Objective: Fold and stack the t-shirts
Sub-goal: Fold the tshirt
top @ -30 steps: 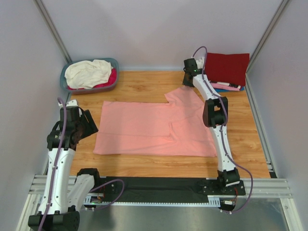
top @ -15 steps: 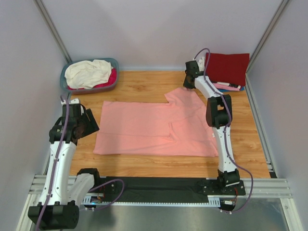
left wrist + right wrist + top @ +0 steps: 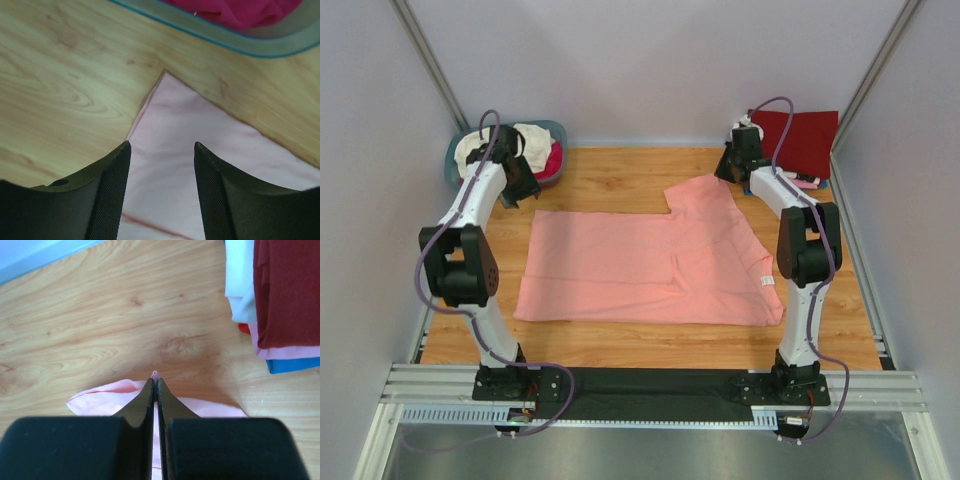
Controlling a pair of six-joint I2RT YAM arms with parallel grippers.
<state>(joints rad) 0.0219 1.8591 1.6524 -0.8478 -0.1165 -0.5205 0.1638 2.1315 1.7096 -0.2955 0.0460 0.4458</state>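
Observation:
The salmon-pink t-shirt (image 3: 650,265) lies spread flat on the wooden table. My right gripper (image 3: 728,172) is at its far right corner, shut on a pinch of the pink cloth (image 3: 100,400); a small tip of fabric pokes out past the closed right gripper (image 3: 155,382). My left gripper (image 3: 520,190) hovers open over the shirt's back left corner (image 3: 165,77), with cloth showing between its fingers (image 3: 161,146) and nothing held. Folded t-shirts form a stack (image 3: 800,140) at the back right, dark red on top, with pink, blue and white edges (image 3: 285,300).
A blue-grey basket (image 3: 560,140) at the back left holds a cream-white tee (image 3: 535,140) and a magenta one (image 3: 240,10); its rim (image 3: 250,47) is just beyond the left gripper. Grey walls enclose the table on three sides.
The left arm swung from the near left side up to the shirt's back left corner by the basket. The right gripper shut on the far right corner and drew it slightly right.

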